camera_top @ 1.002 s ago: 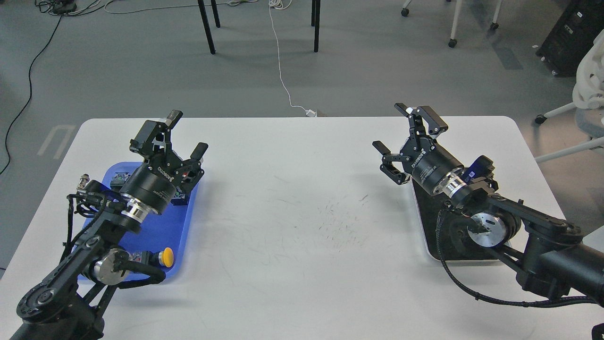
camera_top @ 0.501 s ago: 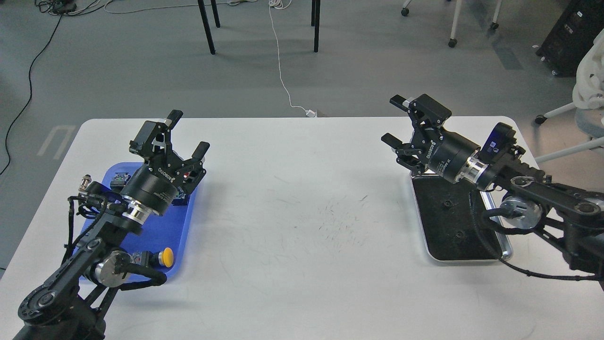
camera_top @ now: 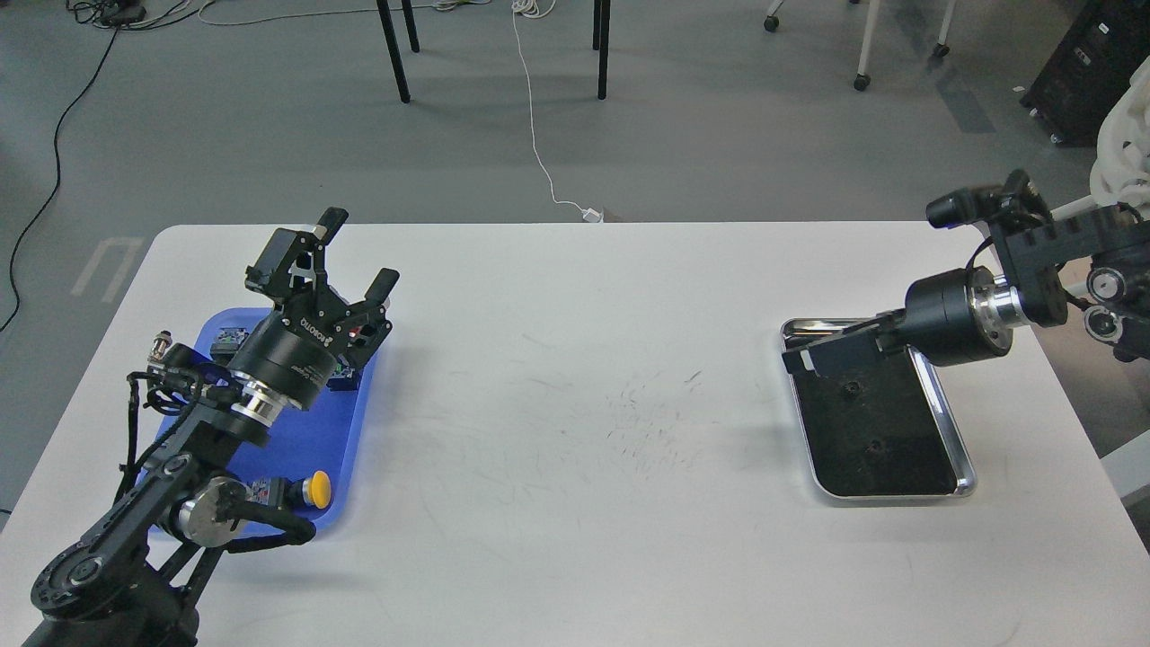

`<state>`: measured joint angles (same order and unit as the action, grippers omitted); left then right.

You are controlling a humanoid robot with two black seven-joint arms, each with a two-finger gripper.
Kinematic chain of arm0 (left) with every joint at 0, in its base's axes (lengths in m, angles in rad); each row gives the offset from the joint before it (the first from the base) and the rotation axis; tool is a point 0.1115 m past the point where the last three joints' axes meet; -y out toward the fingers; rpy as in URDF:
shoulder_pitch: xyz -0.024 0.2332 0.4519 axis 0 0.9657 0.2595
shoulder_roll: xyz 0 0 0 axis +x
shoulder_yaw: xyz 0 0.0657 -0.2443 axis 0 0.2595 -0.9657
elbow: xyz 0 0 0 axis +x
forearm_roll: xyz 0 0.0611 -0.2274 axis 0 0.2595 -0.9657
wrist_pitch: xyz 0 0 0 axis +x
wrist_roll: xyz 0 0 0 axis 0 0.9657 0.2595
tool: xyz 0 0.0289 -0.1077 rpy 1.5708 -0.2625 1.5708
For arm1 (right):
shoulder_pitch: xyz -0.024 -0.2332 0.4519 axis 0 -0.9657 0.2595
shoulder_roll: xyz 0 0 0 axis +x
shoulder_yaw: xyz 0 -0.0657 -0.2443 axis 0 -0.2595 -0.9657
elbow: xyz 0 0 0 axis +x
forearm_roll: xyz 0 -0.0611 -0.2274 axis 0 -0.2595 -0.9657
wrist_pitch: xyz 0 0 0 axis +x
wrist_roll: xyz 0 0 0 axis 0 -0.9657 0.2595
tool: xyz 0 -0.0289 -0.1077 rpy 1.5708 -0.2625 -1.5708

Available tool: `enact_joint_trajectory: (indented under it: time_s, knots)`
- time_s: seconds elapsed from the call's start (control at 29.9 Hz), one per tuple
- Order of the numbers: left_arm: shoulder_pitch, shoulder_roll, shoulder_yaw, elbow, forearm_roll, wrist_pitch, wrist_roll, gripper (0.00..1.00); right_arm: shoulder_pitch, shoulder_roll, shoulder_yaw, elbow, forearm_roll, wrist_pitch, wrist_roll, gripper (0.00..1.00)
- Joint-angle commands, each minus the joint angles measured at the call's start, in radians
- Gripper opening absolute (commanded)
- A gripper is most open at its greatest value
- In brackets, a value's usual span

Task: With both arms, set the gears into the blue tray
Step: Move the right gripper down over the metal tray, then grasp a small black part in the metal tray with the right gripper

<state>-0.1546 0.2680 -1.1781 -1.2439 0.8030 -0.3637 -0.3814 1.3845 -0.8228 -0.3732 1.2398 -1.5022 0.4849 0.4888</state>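
Two gears, one (camera_top: pixel 849 388) farther and one (camera_top: pixel 870 445) nearer, lie on the dark inside of a steel tray (camera_top: pixel 963 454) at the right. My right gripper (camera_top: pixel 798 359) points left, side-on, well above that tray's far-left corner; its fingers overlap, so their gap is hidden. The blue tray (camera_top: pixel 310 431) lies at the left, partly covered by my left arm. My left gripper (camera_top: pixel 356 255) stands open above the blue tray's far right part, with nothing between its fingers.
A yellow-capped push-button (camera_top: pixel 316 490) and other small switches (camera_top: pixel 232 340) sit in the blue tray. The white table (camera_top: pixel 575 503) has faint scuff marks at its middle. Chair and table legs stand on the floor beyond the far edge.
My right arm has swung out to the right and turned, so its gripper now points left over the steel tray's far end, uncovering the tray. The left arm has stayed put.
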Motion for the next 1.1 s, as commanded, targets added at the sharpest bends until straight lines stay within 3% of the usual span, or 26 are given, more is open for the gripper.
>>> enact_joint_trajectory:
  time_s: [0.0, 0.4, 0.5, 0.77, 1.07]
  knots:
    - [0.004, 0.002, 0.000, -0.011, 0.001, 0.000, -0.001, 0.98, 0.013, -0.004, -0.082, 0.001, -0.194, -0.015, 0.000, 0.98]
    - [0.018, 0.005, 0.000, -0.016, 0.001, 0.002, -0.001, 0.98, -0.022, 0.094, -0.216, -0.111, -0.244, -0.153, 0.000, 0.90]
    - [0.020, 0.004, 0.000, -0.016, 0.001, 0.000, -0.001, 0.98, -0.039, 0.119, -0.220, -0.131, -0.242, -0.184, 0.000, 0.82]
    - [0.021, 0.005, 0.000, -0.016, 0.001, 0.000, -0.001, 0.98, -0.065, 0.136, -0.228, -0.138, -0.244, -0.184, 0.000, 0.67]
    - [0.030, 0.007, -0.002, -0.025, 0.002, 0.000, -0.001, 0.98, -0.090, 0.146, -0.228, -0.155, -0.239, -0.190, 0.000, 0.64]
